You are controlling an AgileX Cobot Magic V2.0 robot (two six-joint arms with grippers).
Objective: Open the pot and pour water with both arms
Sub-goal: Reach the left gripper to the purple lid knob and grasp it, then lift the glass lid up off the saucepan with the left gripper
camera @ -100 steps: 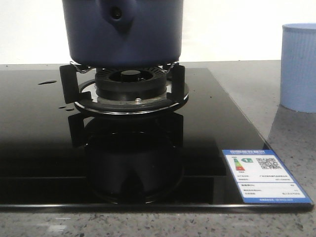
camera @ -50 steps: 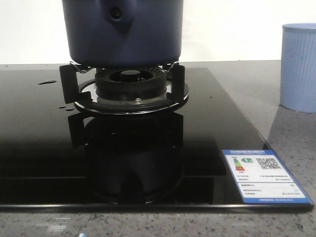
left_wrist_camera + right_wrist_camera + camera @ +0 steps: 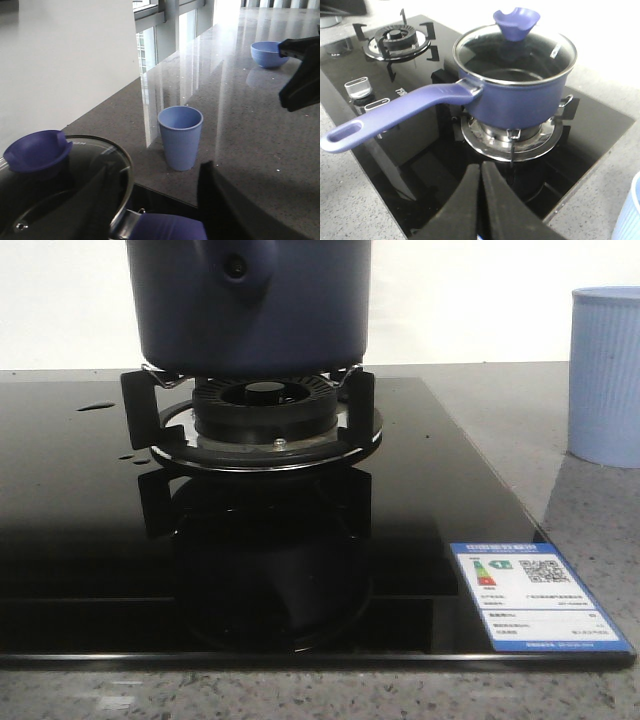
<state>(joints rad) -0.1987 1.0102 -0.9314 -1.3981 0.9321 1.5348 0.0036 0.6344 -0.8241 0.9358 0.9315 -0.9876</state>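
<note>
Pot on the burner, lid on

The pot (image 3: 520, 102) sits on the burner (image 3: 265, 420) with its glass lid (image 3: 515, 52) in place. Right gripper (image 3: 481, 200) near the burner, fingers pressed together, empty. Left gripper's fingers: cannot tell. Pale blue cup (image 3: 605, 375) stands beside the burner's hob

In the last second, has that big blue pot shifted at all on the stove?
No. In the front view the pot sits on the same burner stand as before, its edges lined up with the stand's prongs exactly as they were.
</note>
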